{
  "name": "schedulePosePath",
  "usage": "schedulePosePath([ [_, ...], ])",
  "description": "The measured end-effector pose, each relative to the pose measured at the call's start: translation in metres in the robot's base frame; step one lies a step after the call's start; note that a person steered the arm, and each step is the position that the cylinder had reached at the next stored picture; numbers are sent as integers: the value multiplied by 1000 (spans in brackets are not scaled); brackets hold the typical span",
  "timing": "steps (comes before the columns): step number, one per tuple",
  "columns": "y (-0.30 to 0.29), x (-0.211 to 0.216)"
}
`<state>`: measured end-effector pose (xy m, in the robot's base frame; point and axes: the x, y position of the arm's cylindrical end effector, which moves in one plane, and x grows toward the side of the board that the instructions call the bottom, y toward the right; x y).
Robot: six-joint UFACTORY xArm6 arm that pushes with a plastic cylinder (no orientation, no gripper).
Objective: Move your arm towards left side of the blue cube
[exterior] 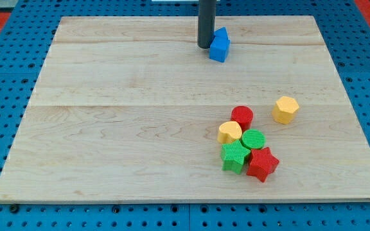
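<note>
Blue cube [220, 48], a small plastic-looking block, near the top edge of the pale wooden counter [108, 128], a little to the view's right of centre; a second blue piece seems to sit just behind it at 12 o'clock, shape hard to make out. Straight dark rod standing upright at the cube's 9 o'clock, my tip [204, 47] touching or just beside its left face. No hand on this arm, so nothing to open or close and nothing held; only the rod end resting at counter height.

Placement reads as deliberate: tip on the left flank of the cube, exactly the side named in the task, so the approach looks essentially complete. Any further travel toward 3 o'clock likely to shove the cube sideways.

Remaining blocks clustered well apart, toward 5 o'clock from the cube: red cylinder [241, 117], yellow heart-like block [230, 132], green cylinder [253, 139], green star [235, 156], red star [262, 163], all touching or nearly so, plus a yellow hexagonal block [286, 110] slightly off at the cluster's 2 o'clock. None in the way.
</note>
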<state>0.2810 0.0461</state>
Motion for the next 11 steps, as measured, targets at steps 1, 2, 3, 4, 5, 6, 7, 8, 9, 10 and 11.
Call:
schedulePosePath([
  [1,41,-22],
  [2,69,-49],
  [3,77,-44],
  [4,37,-37],
  [5,-21,-21],
  [6,-19,8],
  [7,-17,12],
  [8,-35,19],
  [9,-39,21],
  [10,-17,4],
  [11,-17,2],
])
